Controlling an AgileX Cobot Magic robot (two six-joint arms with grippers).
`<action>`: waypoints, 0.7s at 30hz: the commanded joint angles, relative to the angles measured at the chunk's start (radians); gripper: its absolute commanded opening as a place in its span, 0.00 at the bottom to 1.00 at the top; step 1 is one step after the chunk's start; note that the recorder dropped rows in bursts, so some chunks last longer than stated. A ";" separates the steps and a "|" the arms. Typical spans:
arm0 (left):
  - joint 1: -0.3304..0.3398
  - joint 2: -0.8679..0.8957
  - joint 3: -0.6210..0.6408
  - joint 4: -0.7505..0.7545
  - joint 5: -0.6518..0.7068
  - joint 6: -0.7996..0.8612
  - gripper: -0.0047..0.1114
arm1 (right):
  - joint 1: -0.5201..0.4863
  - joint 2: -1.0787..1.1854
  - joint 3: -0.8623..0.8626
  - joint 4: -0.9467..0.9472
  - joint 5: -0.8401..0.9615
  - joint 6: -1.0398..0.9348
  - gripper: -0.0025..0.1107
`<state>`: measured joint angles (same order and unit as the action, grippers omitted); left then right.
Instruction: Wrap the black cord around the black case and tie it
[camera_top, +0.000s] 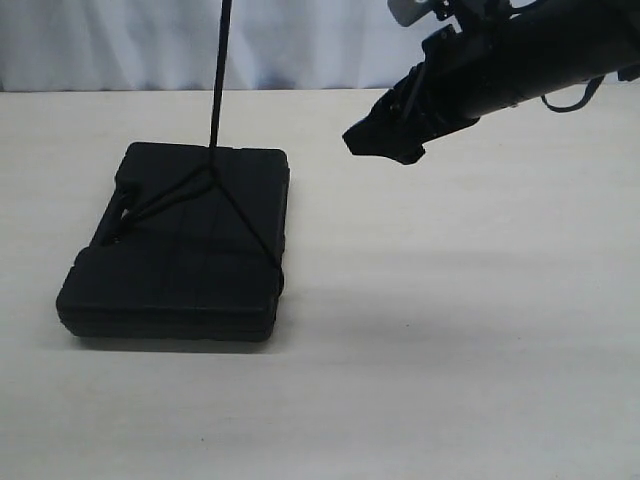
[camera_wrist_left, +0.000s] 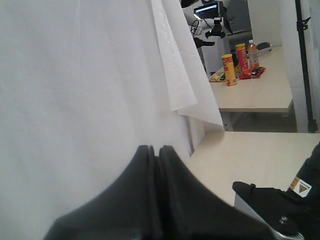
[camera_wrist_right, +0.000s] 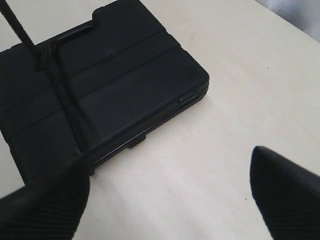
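The black case (camera_top: 190, 240) lies flat on the table, left of middle. The black cord (camera_top: 220, 80) rises taut and straight from a knot (camera_top: 212, 165) on the lid's far part and leaves the top of the exterior view. Two strands run from the knot across the lid, one to the handle side and one over the right edge. My left gripper (camera_wrist_left: 155, 148) is high up, outside the exterior view, with its fingers pressed together on a thin dark strand. My right gripper (camera_top: 385, 140) hovers right of the case (camera_wrist_right: 125, 85), open and empty (camera_wrist_right: 169, 165). The cord (camera_wrist_right: 65, 100) crosses the lid there.
A white curtain (camera_wrist_left: 75, 75) hangs behind the table (camera_top: 450, 330). Beyond it, the left wrist view shows another table (camera_wrist_left: 255, 90) with snack cans (camera_wrist_left: 229, 69) and a bottle. Part of the other arm (camera_wrist_left: 280, 210) shows below.
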<state>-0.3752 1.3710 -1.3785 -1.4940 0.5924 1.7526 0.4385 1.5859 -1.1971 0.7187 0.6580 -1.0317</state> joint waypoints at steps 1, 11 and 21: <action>-0.010 -0.003 -0.020 -0.035 -0.007 -0.001 0.04 | -0.006 -0.007 0.004 0.006 0.009 -0.006 0.74; -0.010 -0.001 -0.020 0.225 0.042 -0.210 0.16 | -0.006 -0.007 0.004 0.003 0.020 -0.006 0.74; -0.010 0.083 -0.020 0.309 0.228 -0.319 0.29 | -0.006 -0.007 0.004 -0.007 0.051 -0.002 0.74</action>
<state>-0.3766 1.4177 -1.3901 -1.1927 0.7618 1.4511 0.4385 1.5859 -1.1971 0.7187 0.6883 -1.0317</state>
